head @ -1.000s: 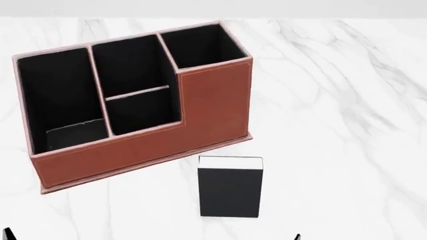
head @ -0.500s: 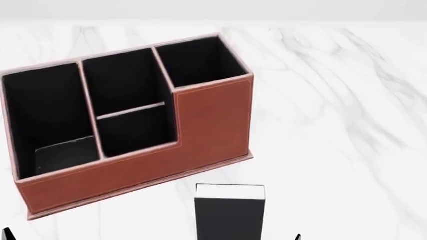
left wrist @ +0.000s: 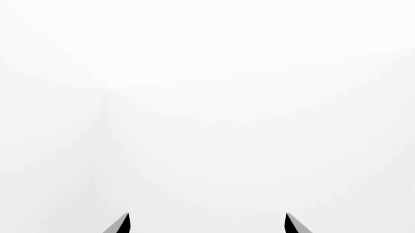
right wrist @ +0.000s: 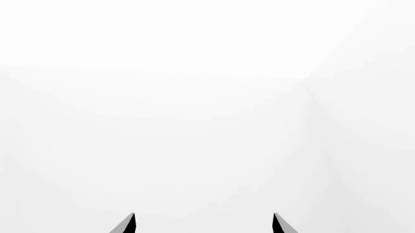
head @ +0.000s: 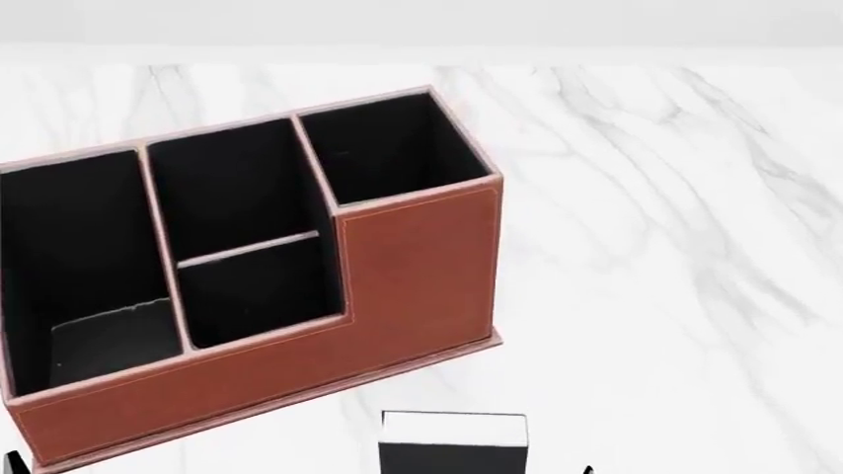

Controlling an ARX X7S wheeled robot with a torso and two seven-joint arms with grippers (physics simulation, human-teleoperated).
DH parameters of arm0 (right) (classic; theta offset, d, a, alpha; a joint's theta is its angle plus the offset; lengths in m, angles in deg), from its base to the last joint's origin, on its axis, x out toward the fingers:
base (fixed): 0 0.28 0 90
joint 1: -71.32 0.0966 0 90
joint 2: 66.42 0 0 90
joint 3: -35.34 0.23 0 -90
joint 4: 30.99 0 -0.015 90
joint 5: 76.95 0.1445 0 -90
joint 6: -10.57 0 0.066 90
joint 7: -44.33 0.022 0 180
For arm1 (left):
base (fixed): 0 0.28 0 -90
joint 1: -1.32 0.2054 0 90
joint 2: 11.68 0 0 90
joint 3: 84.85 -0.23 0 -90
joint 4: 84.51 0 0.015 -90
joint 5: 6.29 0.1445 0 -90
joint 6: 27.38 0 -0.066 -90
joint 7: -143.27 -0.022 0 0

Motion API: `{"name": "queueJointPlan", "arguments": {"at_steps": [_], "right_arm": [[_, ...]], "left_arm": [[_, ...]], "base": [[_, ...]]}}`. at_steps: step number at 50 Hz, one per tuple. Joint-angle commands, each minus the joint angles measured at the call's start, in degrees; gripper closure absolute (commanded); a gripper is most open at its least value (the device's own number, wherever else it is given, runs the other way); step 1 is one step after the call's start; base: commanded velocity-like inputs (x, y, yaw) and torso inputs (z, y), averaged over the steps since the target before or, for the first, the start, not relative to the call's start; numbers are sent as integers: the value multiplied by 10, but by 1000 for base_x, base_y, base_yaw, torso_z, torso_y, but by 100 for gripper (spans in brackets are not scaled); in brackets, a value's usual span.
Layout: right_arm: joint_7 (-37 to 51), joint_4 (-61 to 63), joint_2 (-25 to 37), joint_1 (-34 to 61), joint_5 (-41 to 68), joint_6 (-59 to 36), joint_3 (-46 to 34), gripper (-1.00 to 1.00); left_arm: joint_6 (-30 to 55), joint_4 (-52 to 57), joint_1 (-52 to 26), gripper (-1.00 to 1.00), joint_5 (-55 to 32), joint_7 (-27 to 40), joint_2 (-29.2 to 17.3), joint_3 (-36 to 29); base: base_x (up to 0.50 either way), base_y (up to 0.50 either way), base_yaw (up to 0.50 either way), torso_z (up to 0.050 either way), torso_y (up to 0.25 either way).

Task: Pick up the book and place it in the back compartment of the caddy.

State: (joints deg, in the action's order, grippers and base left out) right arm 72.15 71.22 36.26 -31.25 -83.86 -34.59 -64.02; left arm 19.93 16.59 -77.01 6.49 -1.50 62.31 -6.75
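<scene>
The book point(head: 453, 444) stood upright on the marble table point(head: 658, 247), just in front of the caddy point(head: 251, 296), its white page block facing up and free for a grasp. Both pincers, the left gripper point(left wrist: 206, 224) and the right gripper point(right wrist: 203, 224), showed fingertips spread apart, released and touching nothing.

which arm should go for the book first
Probably the right. In the head view the book lies right of centre at the near edge, closer to the right gripper tip than the left gripper. Both wrist views show open, empty jaws.
</scene>
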Motion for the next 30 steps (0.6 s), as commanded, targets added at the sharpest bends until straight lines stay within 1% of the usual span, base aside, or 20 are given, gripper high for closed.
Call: {"name": "queueJointPlan", "arguments": {"at_steps": [1, 30], "right_arm": [[4, 3, 3, -1, 0, 0, -2, -100], [14, -1, 10, 3, -3, -2, -9, -100]], "left_arm": [[0, 0, -1, -100, 0, 3, -2, -2], [5, 2, -3, -100, 2, 11, -7, -8]], "base": [[98, 0, 0, 0, 0], [103, 0, 0, 0, 0]]}}
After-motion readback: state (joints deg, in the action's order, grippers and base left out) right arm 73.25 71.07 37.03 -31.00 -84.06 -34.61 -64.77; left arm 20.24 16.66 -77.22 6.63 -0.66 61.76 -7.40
